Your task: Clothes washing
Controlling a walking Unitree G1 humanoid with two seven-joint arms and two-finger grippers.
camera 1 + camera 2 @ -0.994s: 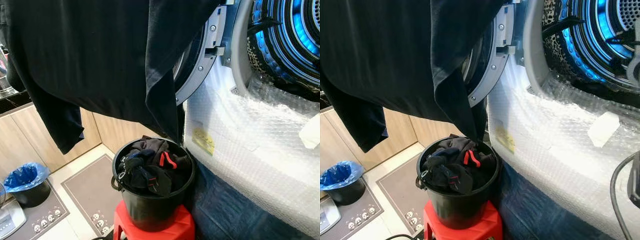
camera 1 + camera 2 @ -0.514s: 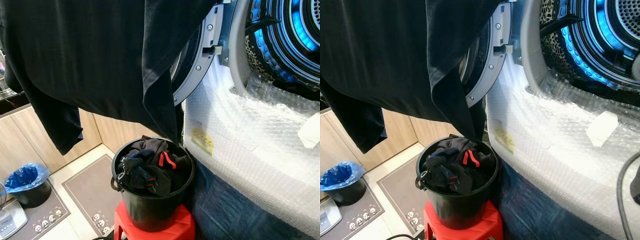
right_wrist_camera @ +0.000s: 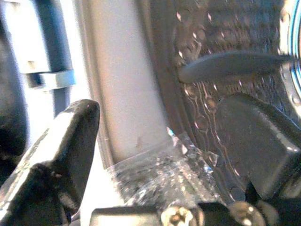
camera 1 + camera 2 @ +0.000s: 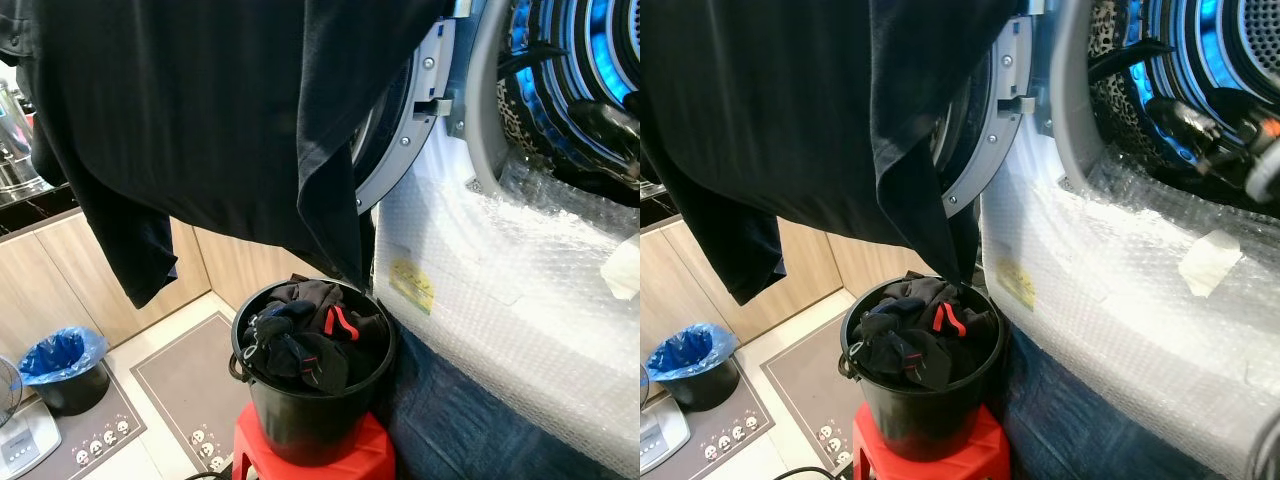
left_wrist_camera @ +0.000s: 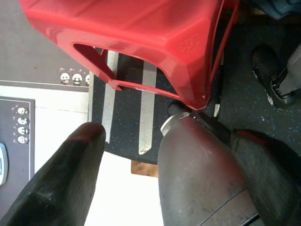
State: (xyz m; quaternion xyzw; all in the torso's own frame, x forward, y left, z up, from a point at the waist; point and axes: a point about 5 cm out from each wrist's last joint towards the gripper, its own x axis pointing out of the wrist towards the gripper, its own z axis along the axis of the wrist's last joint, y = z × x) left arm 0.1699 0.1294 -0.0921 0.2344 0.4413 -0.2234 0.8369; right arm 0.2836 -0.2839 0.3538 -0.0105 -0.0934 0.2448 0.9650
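Note:
A large black garment (image 4: 200,110) hangs across the top, draped over the open round washer door (image 4: 400,150), and its tail reaches down to a black bucket (image 4: 310,410). The bucket is full of dark clothes (image 4: 310,335) with a red trim and stands on a red stool (image 4: 350,455). The washer drum (image 4: 1220,60) glows blue at the upper right. My right arm (image 4: 1200,130) is raised at the drum's mouth. Its gripper (image 3: 155,155) is open and empty beside the grey door seal (image 3: 122,94). My left gripper (image 5: 164,176) hangs open over the floor by the stool (image 5: 141,37).
Bubble wrap (image 4: 500,270) covers the washer's front, with a yellow label (image 4: 412,285) on it. A bin with a blue bag (image 4: 55,355) and grey mats with panda prints (image 4: 190,385) lie on the floor at the left, before wooden cabinets (image 4: 60,290). A dark shoe (image 5: 268,70) stands near the stool.
My right arm has moved across toward the left side of the drum's mouth. The head camera has shifted a little; the garment and bucket stay put.

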